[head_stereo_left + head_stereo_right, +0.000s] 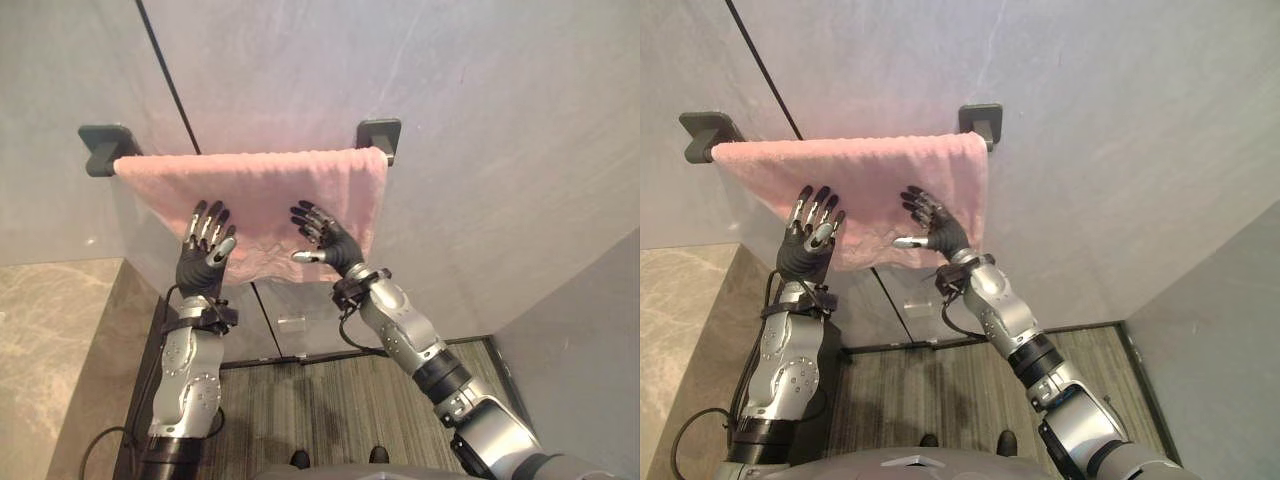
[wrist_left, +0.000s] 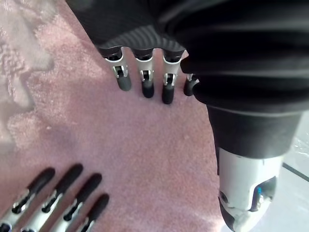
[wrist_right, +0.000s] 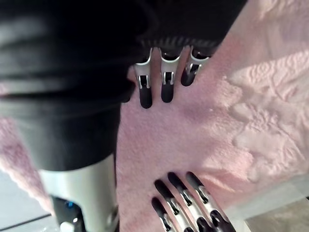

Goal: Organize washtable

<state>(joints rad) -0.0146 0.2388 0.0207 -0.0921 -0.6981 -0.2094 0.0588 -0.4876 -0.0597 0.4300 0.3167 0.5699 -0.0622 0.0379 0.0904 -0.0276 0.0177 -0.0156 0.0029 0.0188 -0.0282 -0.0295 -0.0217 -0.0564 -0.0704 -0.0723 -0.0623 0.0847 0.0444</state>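
A pink towel (image 1: 255,195) hangs spread over a rail between two dark brackets (image 1: 105,146) (image 1: 380,132) on the grey wall. My left hand (image 1: 205,256) is raised in front of the towel's lower left part, open, fingers straight and pointing up. My right hand (image 1: 327,241) is held before the towel's lower right part, open with fingers spread. In the left wrist view my left hand's fingers (image 2: 141,78) point at the towel (image 2: 125,145); the right hand's fingertips (image 2: 67,191) show beside them. The right wrist view has its fingers (image 3: 164,83) close to the towel (image 3: 251,111).
A dark vertical seam (image 1: 165,70) runs down the wall behind the towel. A stone counter (image 1: 50,340) lies at the lower left. Striped flooring (image 1: 300,400) is below, and a grey side wall (image 1: 585,350) closes the right.
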